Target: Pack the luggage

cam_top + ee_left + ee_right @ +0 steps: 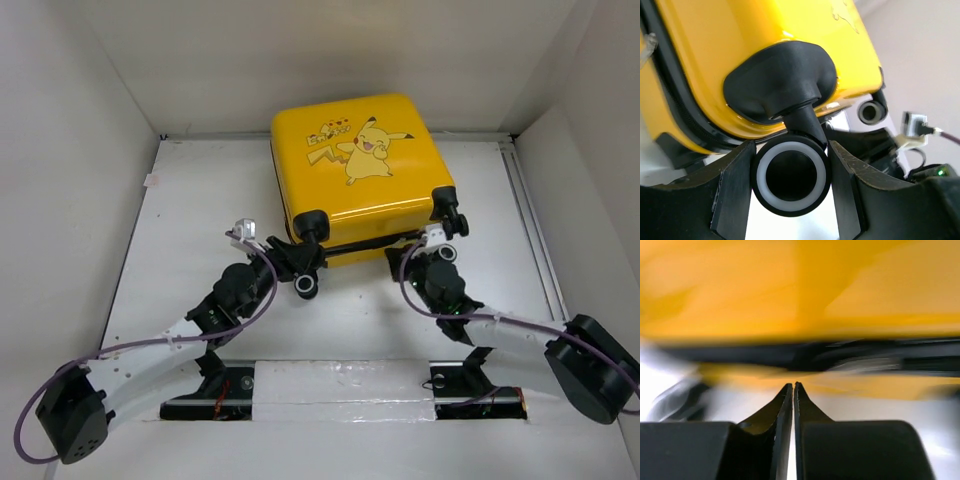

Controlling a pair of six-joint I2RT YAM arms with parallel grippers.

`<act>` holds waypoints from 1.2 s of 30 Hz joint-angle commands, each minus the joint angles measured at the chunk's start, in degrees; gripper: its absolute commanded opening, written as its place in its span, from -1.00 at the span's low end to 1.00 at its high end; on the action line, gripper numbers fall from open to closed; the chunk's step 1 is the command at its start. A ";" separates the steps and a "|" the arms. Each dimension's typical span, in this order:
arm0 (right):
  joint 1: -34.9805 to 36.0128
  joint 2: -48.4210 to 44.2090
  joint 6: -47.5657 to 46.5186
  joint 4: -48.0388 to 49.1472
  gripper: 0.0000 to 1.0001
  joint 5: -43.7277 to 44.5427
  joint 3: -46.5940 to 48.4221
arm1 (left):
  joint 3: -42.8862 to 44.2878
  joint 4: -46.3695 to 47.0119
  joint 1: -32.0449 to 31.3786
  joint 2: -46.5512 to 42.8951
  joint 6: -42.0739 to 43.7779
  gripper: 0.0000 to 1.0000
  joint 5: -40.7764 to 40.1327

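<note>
The luggage, a bright-yellow Pikachu suitcase, lies flat at the back middle of the table. Its near edge is slightly ajar along the black zip band. My left gripper is at its near left corner. In the left wrist view the left gripper is shut on a black wheel with a white ring, under the yellow shell. My right gripper is at the near right edge. In the right wrist view it is shut and empty, its tips just before the blurred yellow shell.
White walls close in the table on the left, back and right. Other black wheels stick out at the case's near right corner. A white cable connector sits by the left wrist. A taped strip runs between the arm bases.
</note>
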 commanded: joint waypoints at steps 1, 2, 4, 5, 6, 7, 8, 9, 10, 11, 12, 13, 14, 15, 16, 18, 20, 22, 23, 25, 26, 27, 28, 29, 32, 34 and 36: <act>12.12 3.71 3.35 5.00 -1.00 -10.04 4.42 | 5.76 14.64 -0.55 2.28 -2.76 -1.00 6.19; 14.15 4.69 3.35 4.99 -1.00 -9.25 5.47 | 5.76 15.34 -0.55 2.90 -3.46 -1.00 6.20; 19.60 6.88 3.35 3.76 -1.00 -7.67 8.29 | 6.37 15.35 -0.55 2.91 -3.47 -1.00 6.20; 20.92 6.89 3.35 2.37 -1.00 -6.44 8.99 | 6.38 15.35 -0.55 2.91 -3.47 -1.00 6.20; 22.85 6.89 3.35 0.26 -1.00 -1.47 9.61 | 6.38 15.35 -0.55 2.91 -3.47 -1.00 6.20; 22.87 5.85 3.35 -2.80 -1.00 2.32 9.61 | 6.38 14.48 -0.55 1.77 -2.95 -1.00 5.41; 22.87 2.79 3.35 -5.97 -1.00 4.88 9.61 | 6.38 13.86 -0.55 0.28 -2.94 -1.00 5.40; 21.22 0.67 3.35 -7.39 -1.00 6.39 8.22 | 6.90 13.16 -0.55 -0.34 -2.94 -1.00 4.62; 19.46 -1.61 4.31 -8.62 -1.00 6.40 5.95 | 6.91 11.24 -0.55 -0.96 -1.55 -1.00 3.83; 17.53 -6.42 5.19 -10.55 -1.00 6.40 4.97 | 7.51 10.00 -0.55 -1.48 -1.53 -1.00 3.82; 15.59 -8.82 6.68 -13.44 -1.00 6.40 3.91 | 7.52 9.03 -0.55 -2.53 -0.84 -1.00 3.21; 11.92 -10.93 6.69 -14.43 -0.91 6.40 2.86 | 7.52 9.02 -0.55 -3.15 -0.83 -1.00 2.51; 9.80 -12.78 7.47 -15.39 -0.69 5.79 1.11 | 6.56 8.50 -0.55 -3.77 -0.83 -1.00 1.98; 7.77 -15.75 7.48 -18.10 -0.56 5.26 1.09 | 5.94 8.49 -0.55 -4.91 -0.83 -1.00 1.98; 4.01 -16.83 7.48 -19.26 -0.42 4.13 1.09 | 5.42 8.49 -0.55 -4.92 -0.83 -1.00 1.19; 0.39 -17.37 7.48 -20.67 -0.14 1.67 1.61 | 5.41 6.83 -0.55 -5.53 -0.31 -1.00 1.19; -3.74 -16.06 6.95 -22.25 -0.08 -1.58 3.62 | 5.41 6.82 -0.55 -6.15 -0.30 -1.00 1.19; -5.25 -13.43 6.95 -22.79 -0.06 -2.64 4.17 | 5.41 7.43 -0.55 -6.15 -0.30 -1.00 1.19; -5.86 -12.54 6.00 -20.78 -0.06 -4.91 4.17 | 5.41 7.44 -0.55 -6.15 -0.30 -1.00 1.19; -6.57 -10.09 4.94 -17.79 -0.06 -7.21 4.17 | 6.03 7.44 -0.55 -5.44 -0.30 -1.00 1.71; -6.57 -9.20 3.63 -16.04 -0.06 -8.00 4.17 | 6.03 7.44 -0.55 -4.92 -0.30 -1.00 2.24; -7.10 -8.41 3.61 -16.02 -0.06 -8.01 4.86 | 5.42 8.05 -0.55 -4.92 -1.00 -1.00 2.24; -7.10 -7.70 2.83 -16.02 -0.06 -8.01 5.39 | 5.41 8.05 -0.55 -4.92 -1.01 -1.00 2.24; -7.62 -6.39 1.69 -13.67 -0.06 -8.71 5.40 | 5.41 8.05 -0.55 -4.92 -1.01 -1.00 2.24; -7.63 -3.93 0.54 -11.01 -0.10 -9.41 6.27 | 5.41 7.26 -0.55 -4.92 -1.01 -1.00 2.24; -7.63 -2.69 0.54 -11.01 -0.12 -7.24 7.76 | 4.89 7.88 -0.55 -4.92 -1.01 -1.00 2.24; -7.63 -1.12 0.02 -11.01 -0.18 -5.91 8.55 | 5.49 7.88 -0.55 -4.92 -1.01 -1.00 2.24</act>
